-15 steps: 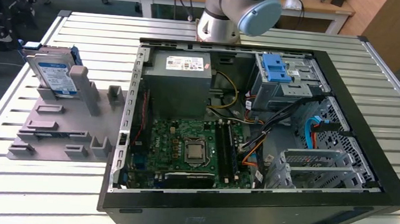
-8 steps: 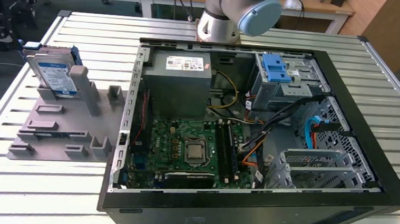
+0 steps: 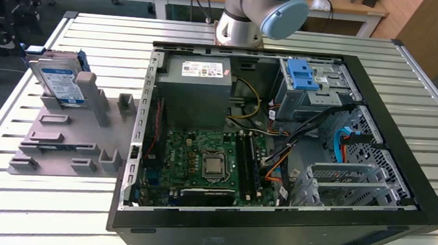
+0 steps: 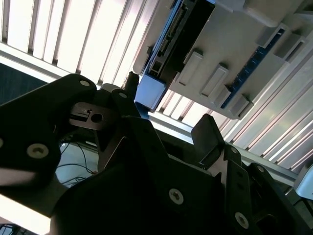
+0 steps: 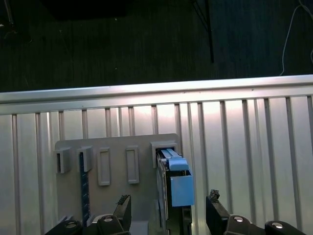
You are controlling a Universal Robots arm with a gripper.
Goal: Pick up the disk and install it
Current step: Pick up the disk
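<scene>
Table (image 3: 66, 216): slatted metal top that carries everything else.

Case (image 3: 273, 230): black PC tower lying on its side with the side panel off, in the middle of the table. Inside it:
- grey power supply (image 3: 196, 92) in the far corner, toward the exterior view's left
- green board (image 3: 200, 161) just nearer the camera than the supply
- metal cage with a blue latch (image 3: 302, 76) in the far corner, toward the exterior view's right

Arm (image 3: 254, 9): the base stands on the table behind the case, and the links rise out of the exterior view.

Fixture (image 3: 63, 140): grey slotted holder flat on the table, to the exterior view's left of the case and apart from it.

Disk (image 3: 61, 84): outside the case, standing on edge in a slot at the far end of the fixture. Its blue-and-white label faces the exterior camera. In the first wrist view it shows edge-on (image 5: 177, 188), with a blue rail along the top. In the second wrist view its dark connector edge (image 4: 183, 36) sits against the pale fixture.

Gripper (image 5: 167, 203): jaws spread wide, nothing held. In the first wrist view the two dark fingers (image 5: 122, 208) flank the disk's edge, one on each side, with a gap to it on both. The second wrist view also shows the gripper (image 4: 168, 106) with the jaws apart and the disk's blue corner near one fingertip. How high it is above the disk cannot be told.
</scene>
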